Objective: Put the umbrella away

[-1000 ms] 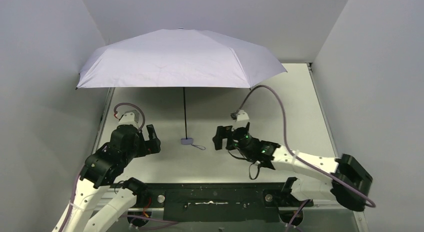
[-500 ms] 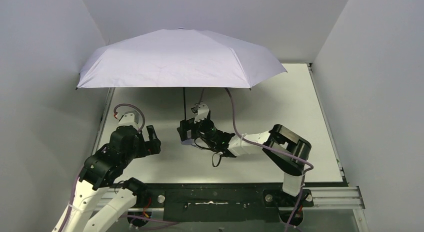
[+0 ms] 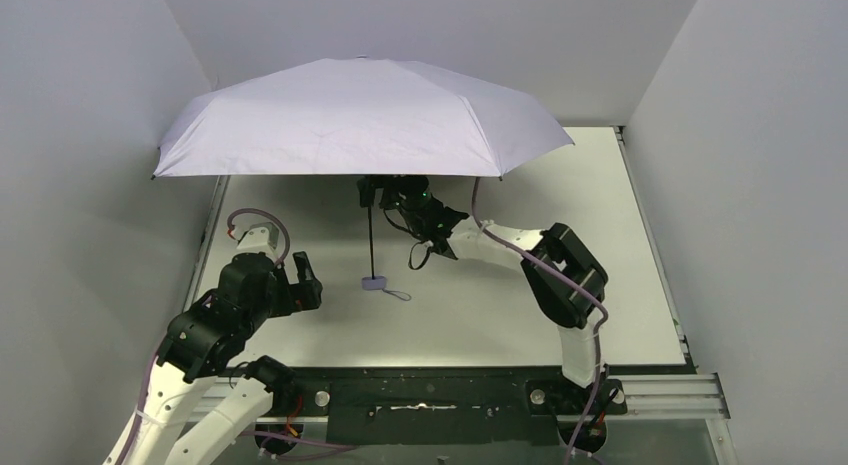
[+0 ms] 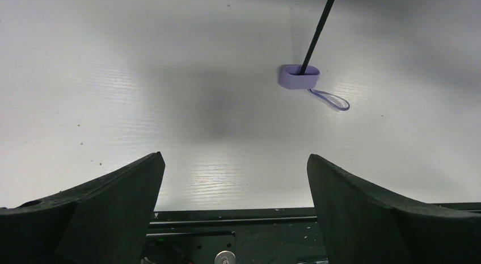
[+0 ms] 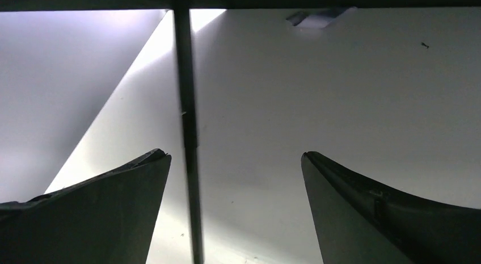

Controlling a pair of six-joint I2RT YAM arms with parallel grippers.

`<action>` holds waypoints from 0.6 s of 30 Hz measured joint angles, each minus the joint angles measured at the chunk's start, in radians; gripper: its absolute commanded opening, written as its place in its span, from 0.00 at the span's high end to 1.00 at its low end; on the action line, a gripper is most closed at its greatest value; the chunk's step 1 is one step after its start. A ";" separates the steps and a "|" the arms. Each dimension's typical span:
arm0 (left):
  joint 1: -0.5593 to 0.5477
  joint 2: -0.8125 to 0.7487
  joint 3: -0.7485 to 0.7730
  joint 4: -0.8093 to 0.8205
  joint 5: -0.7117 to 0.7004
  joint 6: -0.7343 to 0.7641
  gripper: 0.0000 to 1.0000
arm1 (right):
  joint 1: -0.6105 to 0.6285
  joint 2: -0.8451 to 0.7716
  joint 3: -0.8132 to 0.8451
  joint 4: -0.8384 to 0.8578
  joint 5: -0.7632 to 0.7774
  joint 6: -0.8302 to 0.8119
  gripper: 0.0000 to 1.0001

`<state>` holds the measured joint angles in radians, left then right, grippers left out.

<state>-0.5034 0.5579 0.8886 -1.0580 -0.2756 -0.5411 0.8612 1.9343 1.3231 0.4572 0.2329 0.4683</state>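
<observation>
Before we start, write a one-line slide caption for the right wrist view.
Right gripper, jaws open, with the umbrella's thin black shaft standing between them, off-centre, white table beyond.

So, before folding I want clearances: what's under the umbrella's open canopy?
Its black shaft runs down to the lavender handle on the table; the right gripper stands open around the shaft's top. The ribs and far table are hidden by the canopy.
</observation>
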 measured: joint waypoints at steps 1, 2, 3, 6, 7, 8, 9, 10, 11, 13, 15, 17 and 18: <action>0.000 0.000 0.000 0.000 0.000 0.000 0.04 | -0.011 0.021 0.021 -0.017 -0.006 0.002 0.12; 0.000 0.000 0.000 0.000 0.000 0.000 0.04 | -0.020 0.045 0.046 -0.030 -0.014 0.006 0.12; 0.000 0.001 0.000 0.000 0.000 0.000 0.04 | -0.026 0.068 0.071 -0.042 -0.023 0.008 0.13; 0.000 0.002 0.000 0.000 0.000 -0.001 0.04 | -0.034 0.121 0.134 -0.081 -0.048 0.012 0.15; 0.000 0.003 0.000 0.000 0.000 -0.001 0.04 | -0.034 0.134 0.154 -0.091 -0.057 0.011 0.15; 0.000 0.003 0.000 0.000 0.000 -0.001 0.04 | -0.034 0.143 0.174 -0.100 -0.063 0.012 0.16; 0.000 0.004 -0.001 0.000 0.000 -0.002 0.04 | -0.034 0.151 0.195 -0.111 -0.068 0.011 0.17; 0.000 0.005 -0.001 0.000 0.000 -0.001 0.04 | -0.035 0.158 0.217 -0.121 -0.071 0.011 0.18; 0.000 0.006 -0.002 0.000 0.000 -0.001 0.04 | -0.036 0.162 0.239 -0.128 -0.075 0.011 0.19; -0.002 0.008 -0.002 0.000 0.000 -0.001 0.04 | -0.038 0.174 0.292 -0.134 -0.079 0.011 0.23; -0.003 0.011 -0.003 0.000 0.000 -0.002 0.04 | -0.041 0.180 0.335 -0.141 -0.085 0.011 0.29; -0.005 0.015 -0.003 0.000 0.000 -0.002 0.04 | -0.047 0.190 0.372 -0.145 -0.093 0.012 0.35; -0.006 0.016 -0.003 0.000 0.000 -0.002 0.04 | -0.052 0.196 0.388 -0.154 -0.098 0.015 0.38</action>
<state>-0.5091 0.5743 0.8860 -1.0580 -0.2756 -0.5426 0.8093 2.1300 1.7115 0.3031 0.1345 0.4835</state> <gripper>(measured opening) 0.965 0.694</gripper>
